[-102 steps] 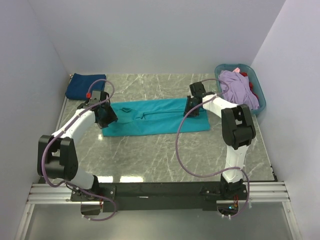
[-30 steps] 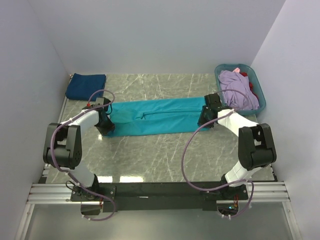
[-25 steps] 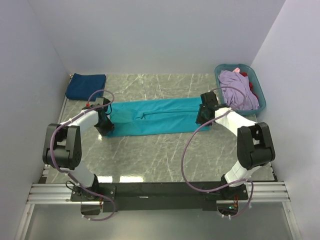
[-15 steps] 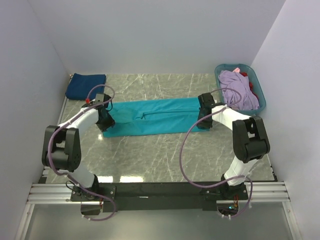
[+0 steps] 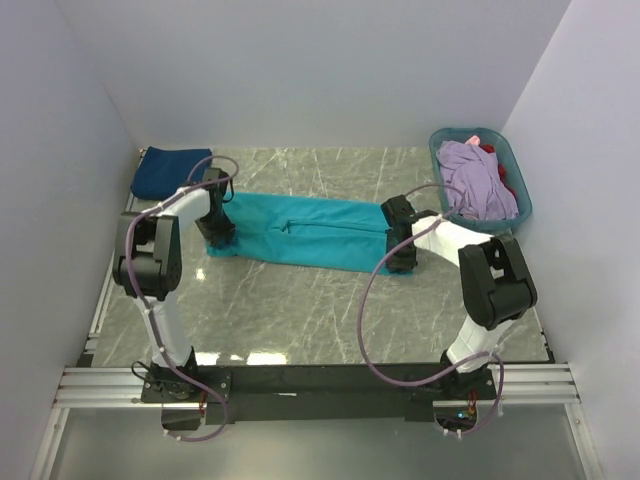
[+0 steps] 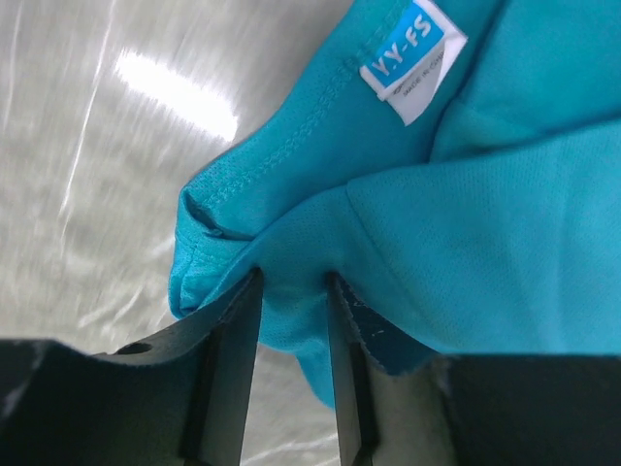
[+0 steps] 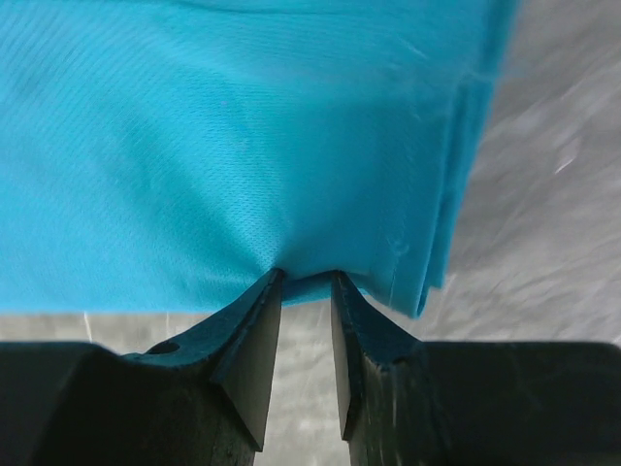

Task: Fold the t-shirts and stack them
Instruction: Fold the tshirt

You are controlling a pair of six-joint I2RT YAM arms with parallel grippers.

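I have the teal t-shirt (image 5: 300,232) lying as a long narrow band on the marble table (image 5: 300,310), just left of the laundry basket (image 5: 522,195) and slightly nearer me. Its long axis runs left to right. The left gripper (image 5: 217,232) sits on the end far from the basket and the right gripper (image 5: 399,255) on the end beside it, so each arm is nearest its own end.

Both wrist views show the jaws pinched on bunched teal cloth, the left at a hemmed corner and the right at a folded edge. I judge the coming fold must carry one end along that axis toward the other.

A tag (image 6: 412,60) by the left jaws reads "VY-FS", then "MADE IN"; the rest is too small. A navy t-shirt (image 5: 170,170) lies folded well left of the basket, and a lavender one (image 5: 475,185) is heaped inside it.
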